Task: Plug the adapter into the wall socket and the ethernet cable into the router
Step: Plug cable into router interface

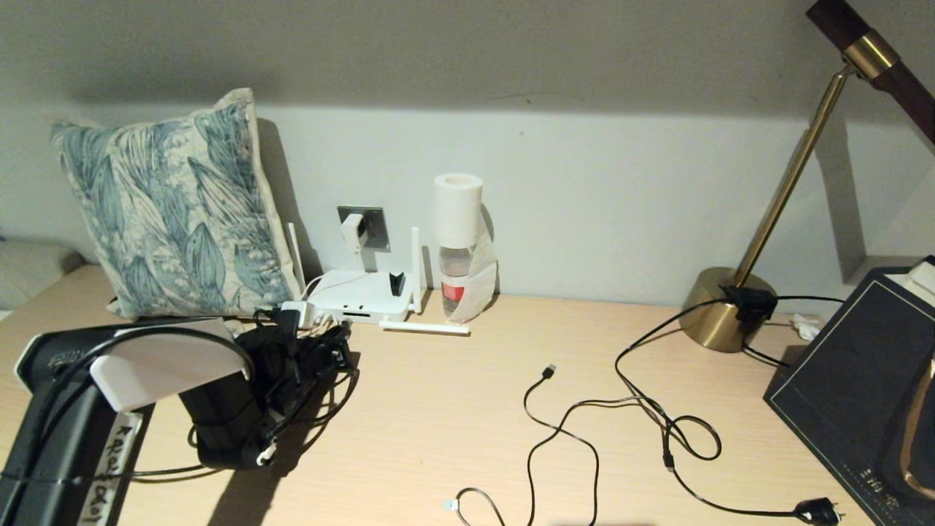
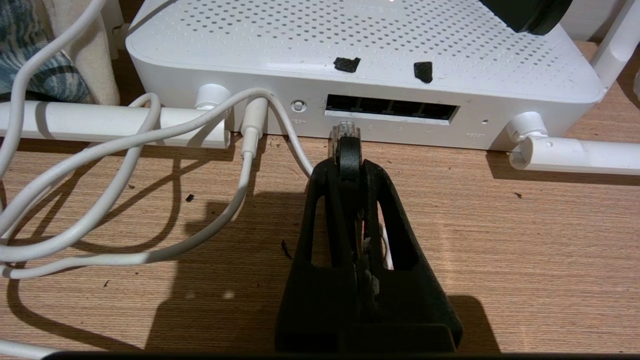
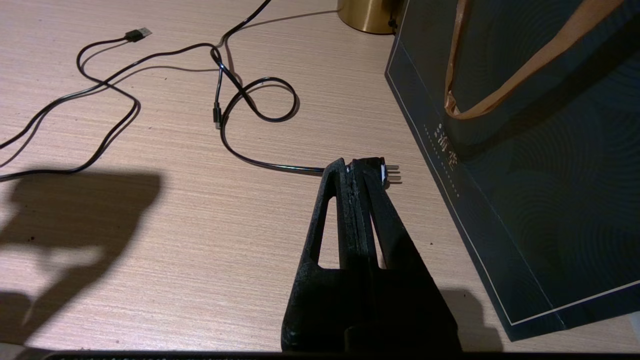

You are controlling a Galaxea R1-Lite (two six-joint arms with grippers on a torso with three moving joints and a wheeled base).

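Left tool (image 2: 345,167) pinches the ethernet cable (image 2: 346,134), its clear clip just under the router (image 2: 360,45) ports. Right tool (image 3: 359,167) hangs squeezed together, holding nothing, above the tabletop (image 3: 200,225).

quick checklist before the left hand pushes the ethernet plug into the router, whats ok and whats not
1. Adapter in the wall socket: ok, it sits on the plate.
2. Left hand gripping the ethernet cable: ok, shut on it just behind the clear connector.
3. Connector level with the router port row: not ok, its tip sits just below the leftmost port.
4. Connector seated: not ok, it is wholly outside the port.
5. White cord clear of the path: ok, it runs beside the hand.
6. Right hand: ok, shut and empty, far off by the dark bag.
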